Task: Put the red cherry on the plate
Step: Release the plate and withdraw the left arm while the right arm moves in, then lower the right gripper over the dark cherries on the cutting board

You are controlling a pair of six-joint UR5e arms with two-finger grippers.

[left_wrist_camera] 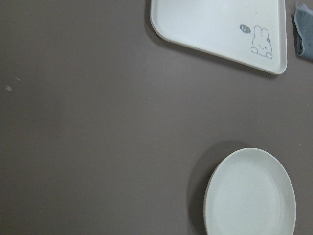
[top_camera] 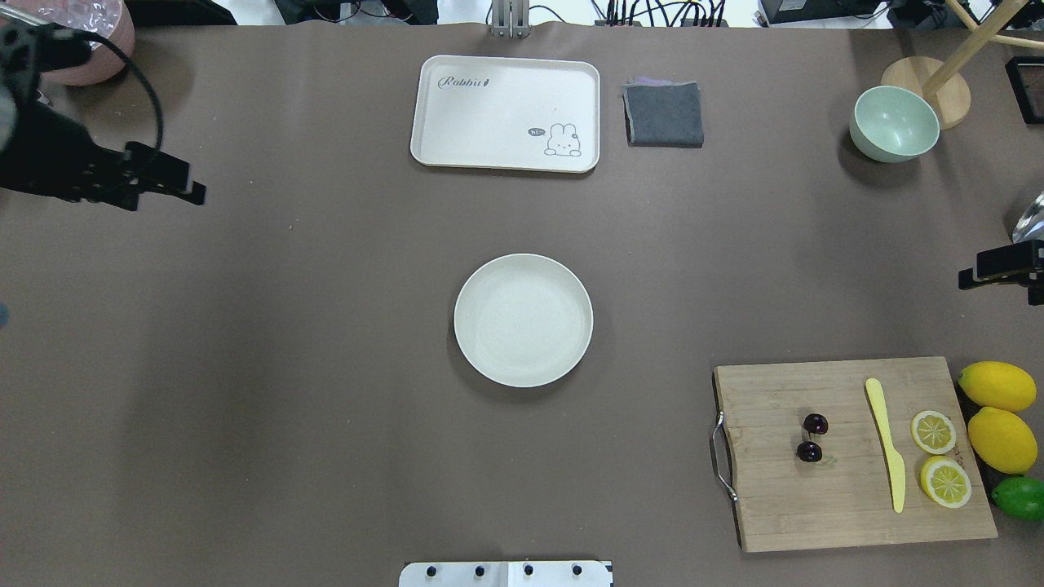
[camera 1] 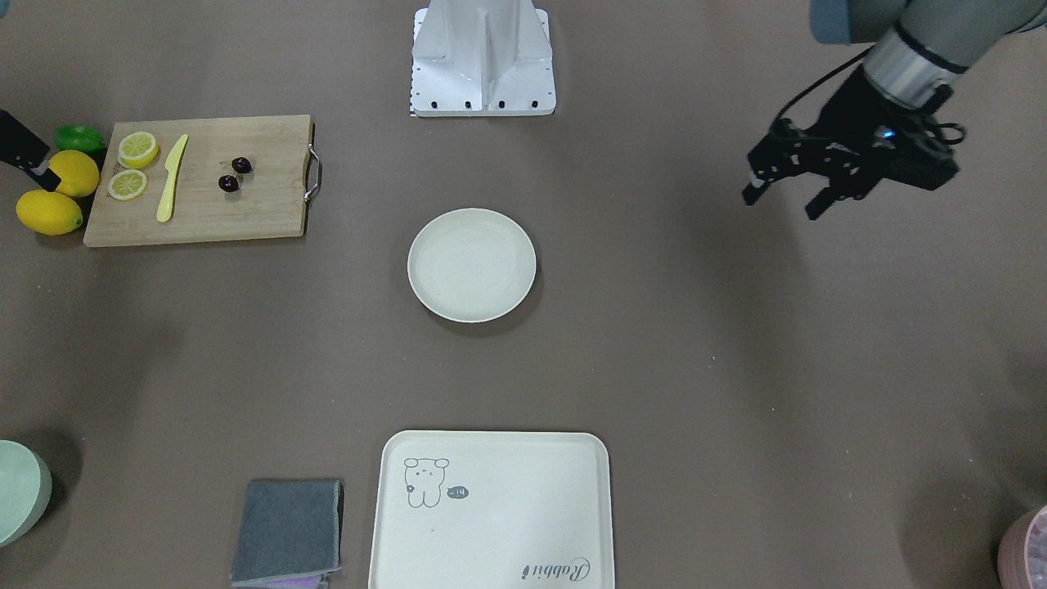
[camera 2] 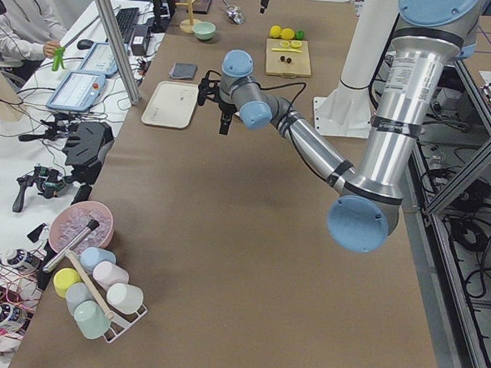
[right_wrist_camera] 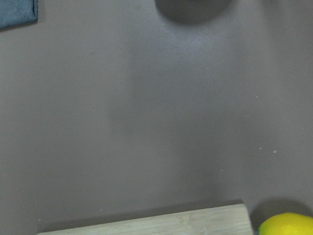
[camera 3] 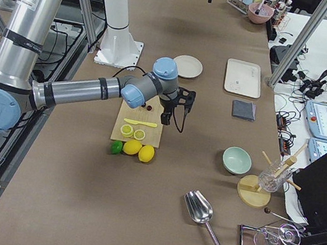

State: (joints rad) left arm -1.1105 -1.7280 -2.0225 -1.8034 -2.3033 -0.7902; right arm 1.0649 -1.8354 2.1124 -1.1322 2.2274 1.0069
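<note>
Wooden cutting board [top_camera: 775, 505]: lower right overhead; carries two red cherries [top_camera: 812, 438], a yellow knife [top_camera: 885, 444], lemon slices [top_camera: 934, 432].
Off-white plate [top_camera: 489, 285]: frame centre, nothing in it.
Progress: not begun, I judge; grasp, carry and release remain.
Robot's left gripper [camera 1: 785, 200]: jaws wide, holding nothing.
Robot's right gripper [top_camera: 999, 267]: right edge overhead; jaws wide.
</note>
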